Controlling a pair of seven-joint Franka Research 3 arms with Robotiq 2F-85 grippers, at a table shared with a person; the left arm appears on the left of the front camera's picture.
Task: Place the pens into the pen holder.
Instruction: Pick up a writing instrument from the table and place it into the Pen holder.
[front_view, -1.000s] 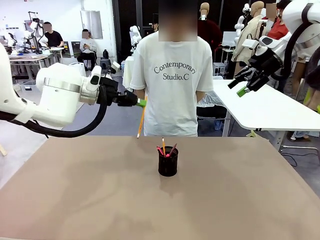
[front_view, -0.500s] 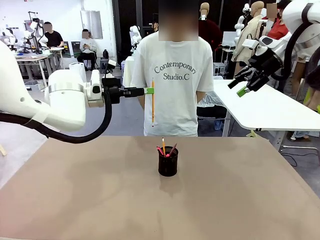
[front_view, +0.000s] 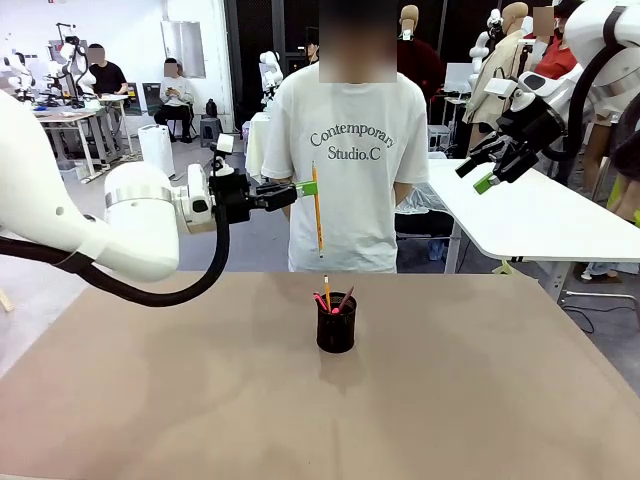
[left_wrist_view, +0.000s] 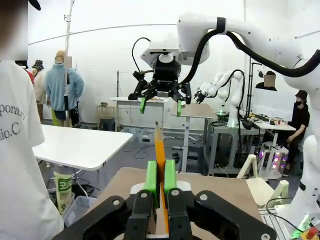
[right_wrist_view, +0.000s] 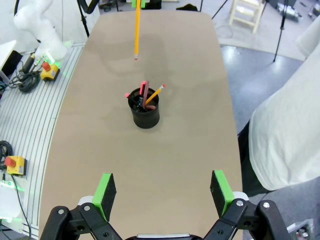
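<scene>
Above cup: yellow pencil (front_view: 316, 208) hangs near-vertical over the table, clamped near its top by left gripper (front_view: 303, 187), well above and just left of pen holder (front_view: 336, 322).
Holder: black mesh cup, mid-table, already has pens (right_wrist_view: 146, 94) leaning in it.
R gripper (front_view: 487, 168): jaws wide apart, empty, parked high at right.
Risk 1: tip offset from mouth, so a straight drop prob misses or clips the rim.
Risk 2: leaning pens crowd the opening; pencil could jam or tip the light cup.
Surface: flat brown tabletop (front_view: 150, 400), bare otherwise.
Room: person in white tee at far edge; white tables, other ppl behind.
</scene>
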